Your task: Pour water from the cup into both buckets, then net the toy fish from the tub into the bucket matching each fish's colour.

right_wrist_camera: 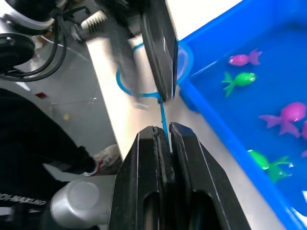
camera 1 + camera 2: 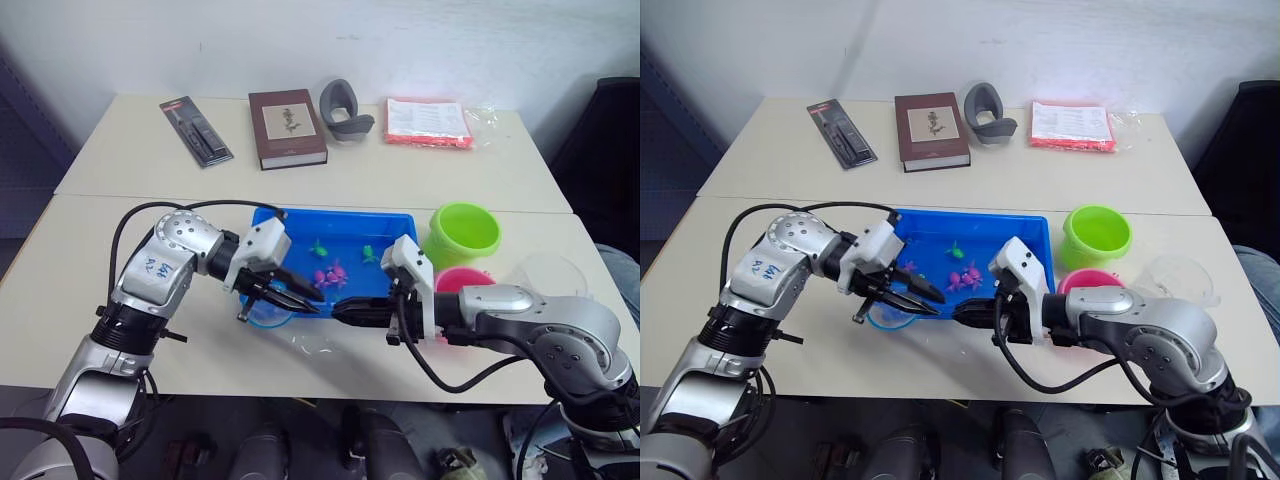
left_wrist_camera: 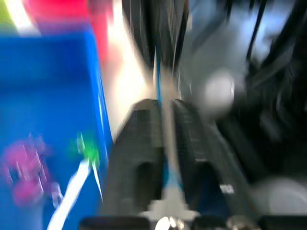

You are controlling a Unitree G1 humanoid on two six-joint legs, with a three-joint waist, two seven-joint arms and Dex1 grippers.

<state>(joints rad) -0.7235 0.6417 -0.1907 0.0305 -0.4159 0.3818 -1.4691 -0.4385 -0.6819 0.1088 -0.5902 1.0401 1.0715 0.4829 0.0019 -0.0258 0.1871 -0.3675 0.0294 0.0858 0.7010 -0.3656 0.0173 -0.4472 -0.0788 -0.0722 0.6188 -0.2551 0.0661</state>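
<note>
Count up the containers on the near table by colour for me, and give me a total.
Blue tub: 1
Green bucket: 1
Pink bucket: 1
Clear cup: 1
Total: 4

Silver arm shells, white wrist housings and black looping cables were seen; blue handwritten marks were borne by the left arm [image 2: 160,268].
</note>
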